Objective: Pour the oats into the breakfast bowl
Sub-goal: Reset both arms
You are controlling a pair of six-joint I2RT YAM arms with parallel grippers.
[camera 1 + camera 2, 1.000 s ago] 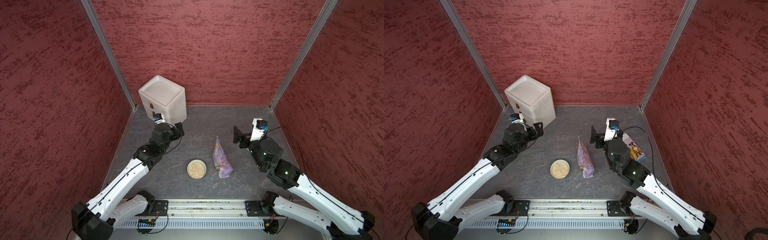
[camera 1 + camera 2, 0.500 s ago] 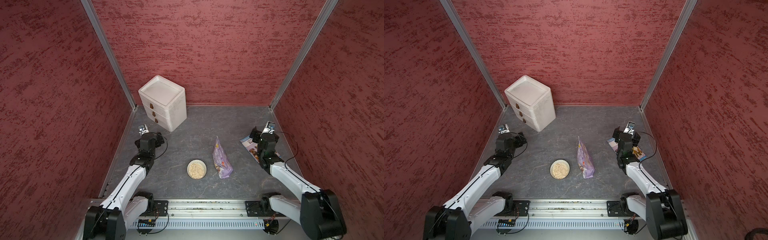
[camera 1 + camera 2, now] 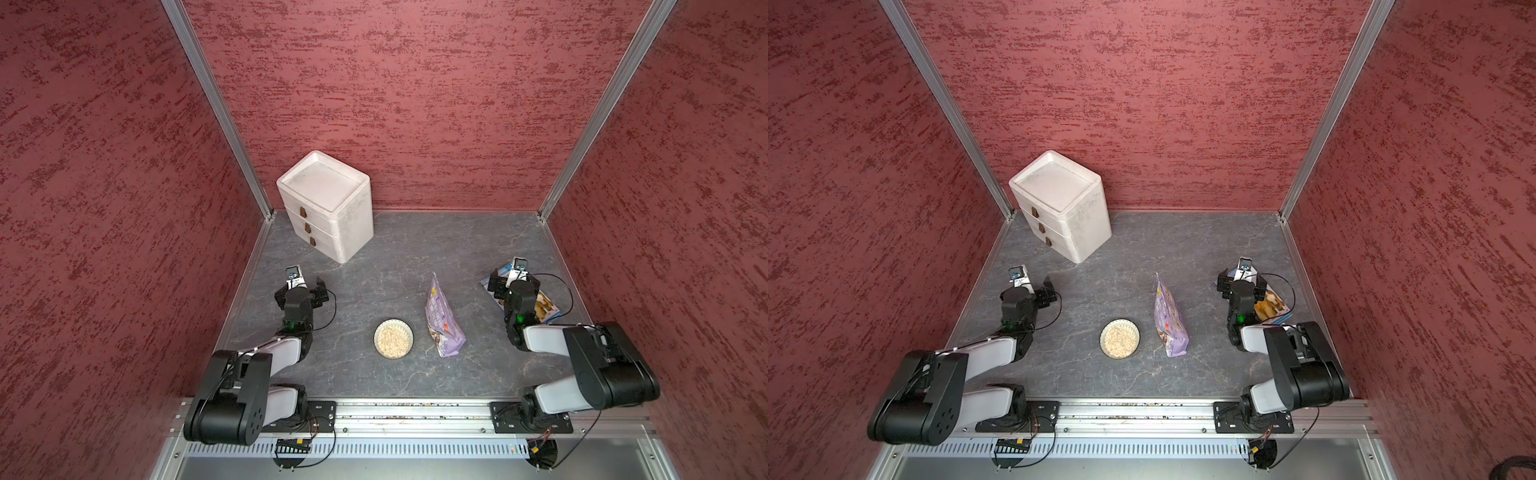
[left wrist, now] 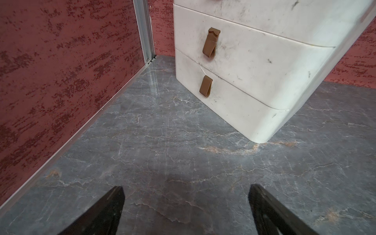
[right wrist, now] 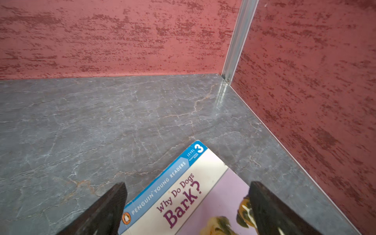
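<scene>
On desk [image 3: 374, 257]: pouch [image 3: 444, 324] stands just beside bowl [image 3: 375, 338], oats [image 3: 393, 341] already in bowl. Both left claw [image 4: 186, 187] and right claw [image 5: 187, 184] spread wide, empty, well apart from pouch. Risk: soft pouch topples if nudged, spilling oats on desk.

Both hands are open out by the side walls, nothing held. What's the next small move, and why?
Probably none: I'd leave the arms parked and call the pour done. The bowl is filled with oats, the pouch stands beside it without touching, and the left hand and right hand are open and empty, well away from both.
</scene>
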